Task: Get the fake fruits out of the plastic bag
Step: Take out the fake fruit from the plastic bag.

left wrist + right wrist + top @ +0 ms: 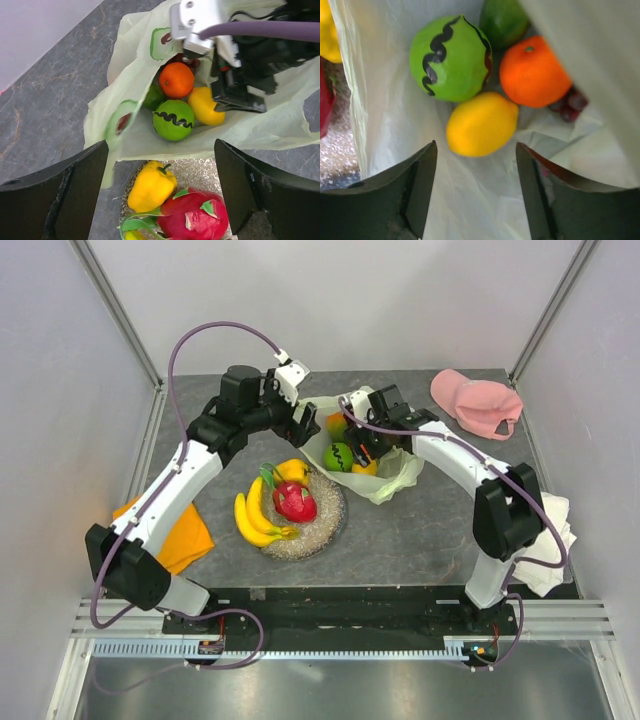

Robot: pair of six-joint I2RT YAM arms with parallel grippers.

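Right gripper (476, 150) is down inside the pale yellow-green crinkly plastic bag (135, 65), jaws standing apart on either side of the glossy yellow lemon-shaped fruit (482, 122), not gripping it. Left gripper (160, 150) hangs at the bag mouth, spread wide and holding nothing.

In the bag: the lemon, a green round fruit with a black zigzag (173, 120) touching it, a bright orange (176, 80), a darker green fruit (505, 20) and dark red grapes (570, 105) tucked at the back. Already out, on the round speckled mat (320, 530): a red-pink dragon fruit (195, 220), a yellow pepper-shaped fruit (151, 186) and a yellow banana bunch (252, 520).

Here's the danger, I reckon: thin film lies right under those fingers, so closing could pinch bag along with lemon and drag the whole lot up. The lemon is slick and rounded, so an off-centre squeeze may squirt it into the green fruit. And both wrists crowd the same opening, so a knock is possible.

Room? The bag's lip lies just beside the mat's rim; the mat's right side looks bare, and the grey table in front of the bag is open.
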